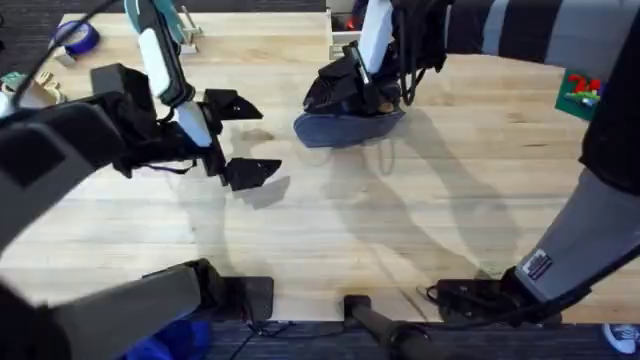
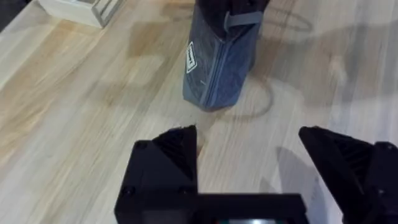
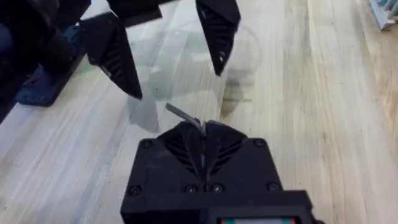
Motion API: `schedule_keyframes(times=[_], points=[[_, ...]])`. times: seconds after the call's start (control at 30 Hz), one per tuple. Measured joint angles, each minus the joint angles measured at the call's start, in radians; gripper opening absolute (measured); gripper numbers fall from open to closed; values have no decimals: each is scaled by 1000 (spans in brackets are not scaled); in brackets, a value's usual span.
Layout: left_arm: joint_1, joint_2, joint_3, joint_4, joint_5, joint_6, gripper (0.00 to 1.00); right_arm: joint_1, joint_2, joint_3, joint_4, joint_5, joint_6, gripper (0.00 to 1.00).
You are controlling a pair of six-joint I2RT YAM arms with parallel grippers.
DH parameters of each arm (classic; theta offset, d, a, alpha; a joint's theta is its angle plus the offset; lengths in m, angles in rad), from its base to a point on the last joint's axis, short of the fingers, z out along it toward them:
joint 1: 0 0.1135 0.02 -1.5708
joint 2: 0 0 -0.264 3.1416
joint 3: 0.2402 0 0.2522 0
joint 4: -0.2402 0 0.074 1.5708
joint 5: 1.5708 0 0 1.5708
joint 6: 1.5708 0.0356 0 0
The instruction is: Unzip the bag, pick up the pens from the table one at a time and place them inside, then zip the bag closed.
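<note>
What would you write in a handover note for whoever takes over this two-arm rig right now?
Left gripper: open, holding nothing, above the light wooden table.
Right gripper: shut on a thin grey strip, apparently the pull tab, at the oblong grey-blue fabric pouch.
Done: unclear; pouch contents hidden.
Left: confirm the pens are inside, check the zipper is fully closed, release.

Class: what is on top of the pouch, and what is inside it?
The right end effector sits over the pouch, pinching its pull tab. Fabric hides the inside.
</note>
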Motion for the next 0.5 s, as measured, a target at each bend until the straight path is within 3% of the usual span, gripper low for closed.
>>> schedule_keyframes(times=[0.23,0.5], points=[[-9,159,0,104,108,-7,995,0,0,0,0,-3,0,31],[-115,244,0,259,142,-10,995,0,0,0,0,-6,0,32]])
